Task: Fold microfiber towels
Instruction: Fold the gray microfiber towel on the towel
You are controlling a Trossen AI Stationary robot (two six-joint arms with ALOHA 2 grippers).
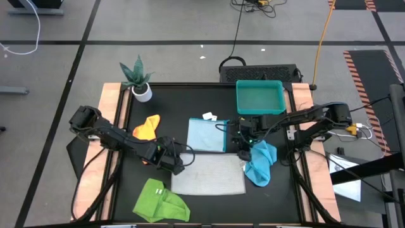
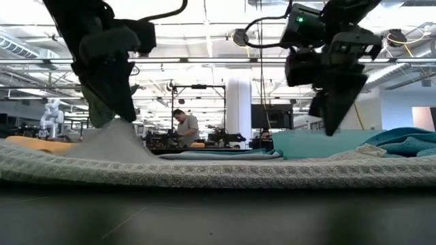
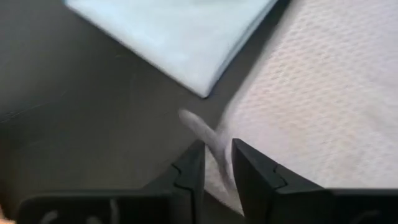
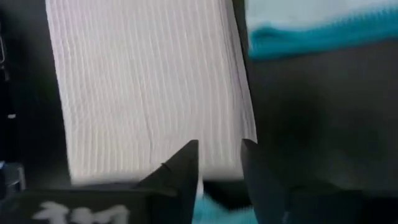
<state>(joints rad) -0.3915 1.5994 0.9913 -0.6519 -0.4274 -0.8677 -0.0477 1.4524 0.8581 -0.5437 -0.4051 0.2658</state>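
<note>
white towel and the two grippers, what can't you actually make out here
- High view: the left gripper covers the white towel's corner, so the grip is hidden there.
- Left wrist view: a peak of white cloth sits between the fingers, but blur hides whether they pinch it.
- Right wrist view: the picture's edge cuts off the fingers' base; contact with the towel is unclear.
- Low view: the towel hides the table behind it.

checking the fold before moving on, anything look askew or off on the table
Mostly tidy, but the white-grey towel has one corner pulled up in a peak at the left gripper, so it isn't lying flat. The turquoise towel, lime green towel and yellow-orange towel lie crumpled; the light blue towel is flat.
</note>
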